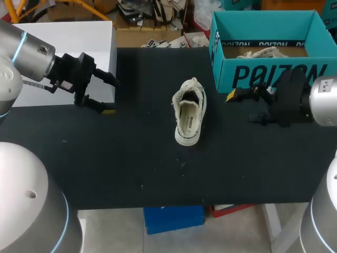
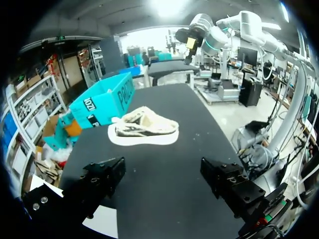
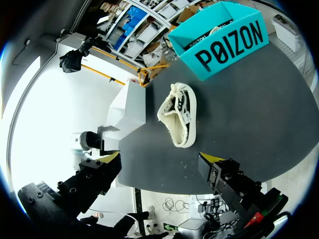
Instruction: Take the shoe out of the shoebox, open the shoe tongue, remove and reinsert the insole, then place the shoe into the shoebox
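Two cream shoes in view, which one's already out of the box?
The cream canvas sneaker standing upright on the black table, mid-table. The other cream shoe lies inside the open teal cardboard shoebox.

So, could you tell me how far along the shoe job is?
Done: the cream canvas shoe lies on the black table, outside the teal cardboard shoebox. In hand: nothing; left gripper and right gripper hang open, apart from it. Apparently left: insole work, reboxing.

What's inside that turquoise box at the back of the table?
Inside the shoebox a cream shoe lies on the brown bottom, only partly showing. The front wall covers the rest, so anything else in there cannot be seen.
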